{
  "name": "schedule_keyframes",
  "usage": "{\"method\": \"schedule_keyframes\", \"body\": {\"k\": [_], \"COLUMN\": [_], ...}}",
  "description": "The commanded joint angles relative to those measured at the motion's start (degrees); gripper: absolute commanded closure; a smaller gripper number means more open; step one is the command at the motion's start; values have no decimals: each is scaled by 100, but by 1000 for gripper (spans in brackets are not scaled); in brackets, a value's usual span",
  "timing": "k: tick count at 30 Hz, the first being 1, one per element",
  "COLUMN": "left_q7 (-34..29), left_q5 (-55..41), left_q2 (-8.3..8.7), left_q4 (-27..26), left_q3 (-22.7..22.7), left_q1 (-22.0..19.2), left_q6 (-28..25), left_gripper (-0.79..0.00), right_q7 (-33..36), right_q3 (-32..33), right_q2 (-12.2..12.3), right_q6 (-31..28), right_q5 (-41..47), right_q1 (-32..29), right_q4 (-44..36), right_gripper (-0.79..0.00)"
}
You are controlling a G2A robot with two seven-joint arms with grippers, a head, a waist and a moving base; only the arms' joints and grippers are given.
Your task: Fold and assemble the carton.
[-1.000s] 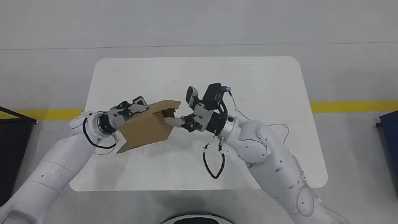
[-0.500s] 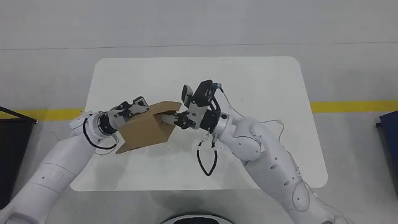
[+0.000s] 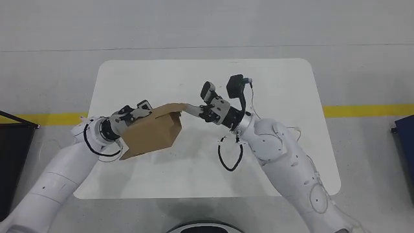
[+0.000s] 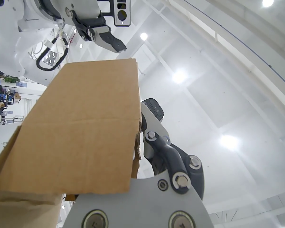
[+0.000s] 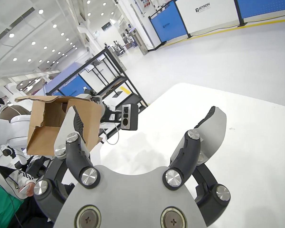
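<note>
The left hand (image 3: 134, 112) clamps the brown cardboard carton (image 3: 152, 133) aloft near the white desk's (image 3: 278, 84) left edge. The right hand (image 3: 200, 99), spread wide, sits at the top flap (image 3: 173, 109); pressing evenly along the crease should fold it cleanly.

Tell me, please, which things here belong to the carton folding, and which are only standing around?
Belong to the job:
carton, held by the left gripper
right gripper, open, close to the carton's top edge
table, under both

Only standing around:
black rack
blue partitions
yellow floor line
</note>
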Motion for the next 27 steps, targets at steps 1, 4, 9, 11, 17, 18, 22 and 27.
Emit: {"method": "schedule_keyframes", "body": {"k": [1, 4, 9, 11, 17, 18, 22, 27], "left_q7": [0, 0, 0, 0, 0, 0, 0, 0], "left_q5": [11, 49, 52, 45, 67, 76, 295, 323], "left_q2": [0, -3, -12, -13, -7, -7, -2, -7], "left_q4": [-4, -8, -22, -13, -24, -33, -22, 25], "left_q3": [-3, 1, -1, -15, -66, -69, -40, -21], "left_q1": [11, 16, 21, 26, 57, 66, 60, 24], "left_q6": [0, 0, 0, 0, 0, 0, 0, 0], "left_gripper": [0, 0, 0, 0, 0, 0, 0, 0], "right_q7": [71, 170, 48, -85, -6, 22, 188, 664], "right_q3": [-82, -213, -226, -94, 206, 211, 101, -57], "right_q2": [-11, -31, -52, -38, -14, -18, -41, -29], "right_q6": [-30, 44, 95, -87, -364, -339, -361, -663], "right_q5": [-37, -168, -140, 118, 1218, 1311, 1335, 1108], "right_q1": [55, 130, 183, 114, 128, 172, 339, 440], "right_q4": [1, 0, 44, 88, 497, 524, 427, 247], "right_gripper": [-785, -785, -785, -785, -785, -785, -785, -785]}}
